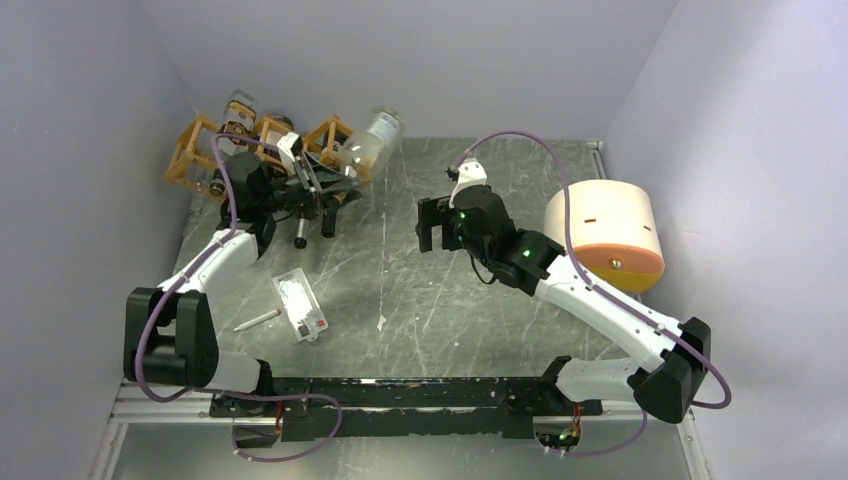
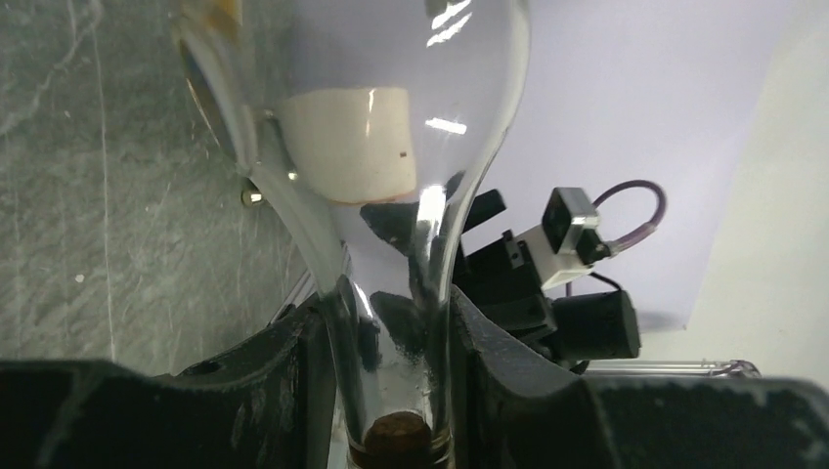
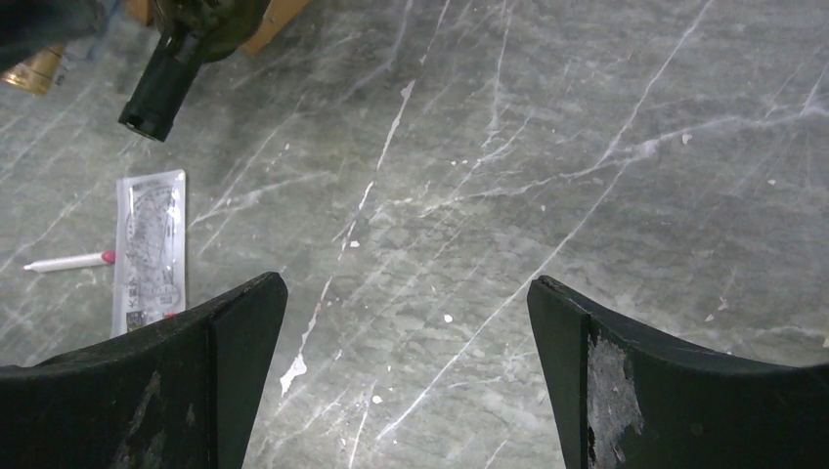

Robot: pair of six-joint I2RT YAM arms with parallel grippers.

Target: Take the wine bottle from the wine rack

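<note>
The wine rack (image 1: 262, 148), an orange-brown open frame of diamond cells, stands at the table's far left corner. A clear glass wine bottle (image 1: 374, 140) lies tilted just right of the rack's right cell, with its base pointing away. My left gripper (image 1: 338, 178) is shut on its neck. In the left wrist view both fingers (image 2: 293, 376) press the glass neck (image 2: 391, 322) above a brown cork (image 2: 396, 432), and the bottle's body (image 2: 371, 107) fills the top. My right gripper (image 1: 432, 225) is open and empty over the table's middle; its jaws (image 3: 406, 371) are spread wide.
Another clear bottle (image 1: 238, 108) and a dark bottle (image 1: 300, 232) sit in the rack; the dark neck also shows in the right wrist view (image 3: 161, 86). A plastic packet (image 1: 298, 305) and a pen (image 1: 257, 320) lie front left. A cream cylinder (image 1: 603, 230) stands at the right.
</note>
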